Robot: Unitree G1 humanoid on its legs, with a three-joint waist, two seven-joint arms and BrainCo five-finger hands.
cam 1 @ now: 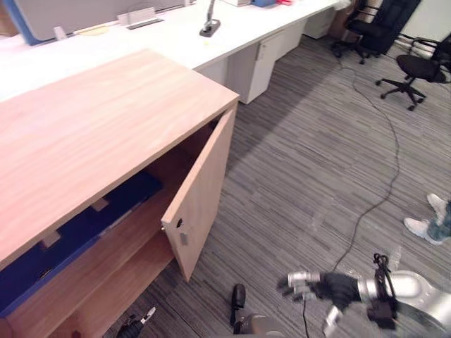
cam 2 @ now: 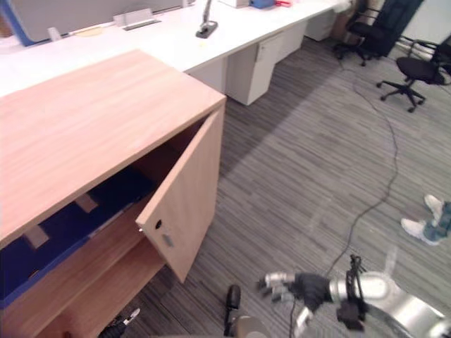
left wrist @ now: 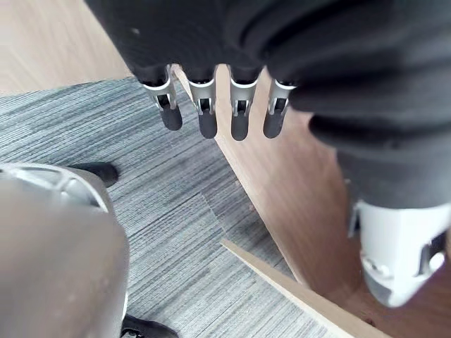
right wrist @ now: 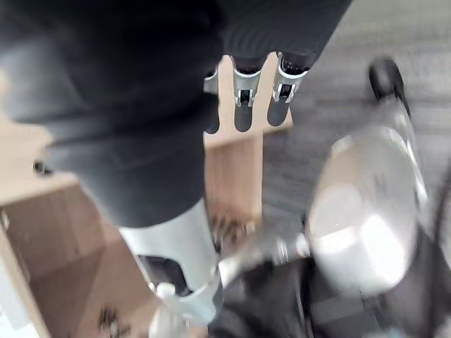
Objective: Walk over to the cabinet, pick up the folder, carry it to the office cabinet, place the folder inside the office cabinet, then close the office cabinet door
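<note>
The blue folder (cam 1: 127,201) is lying inside the office cabinet (cam 1: 91,134) on its upper shelf, with the door (cam 1: 201,193) standing ajar. The right hand (cam 1: 331,289) is hanging low over the carpet (cam 1: 303,155), fingers seemingly relaxed and empty; the left hand (left wrist: 207,116) is holding its fingers straight, gripping nothing

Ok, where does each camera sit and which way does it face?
Left eye view: on the head, looking down at the cabinet, its open door, the blue folder inside; right hand lower right.
Right eye view: beside it, sharing that scene and hand.
Left wrist view: along the left hand, fingers straight, to carpet and cabinet wood.
Right wrist view: along the right hand, fingers straight, to cabinet wood.
</note>
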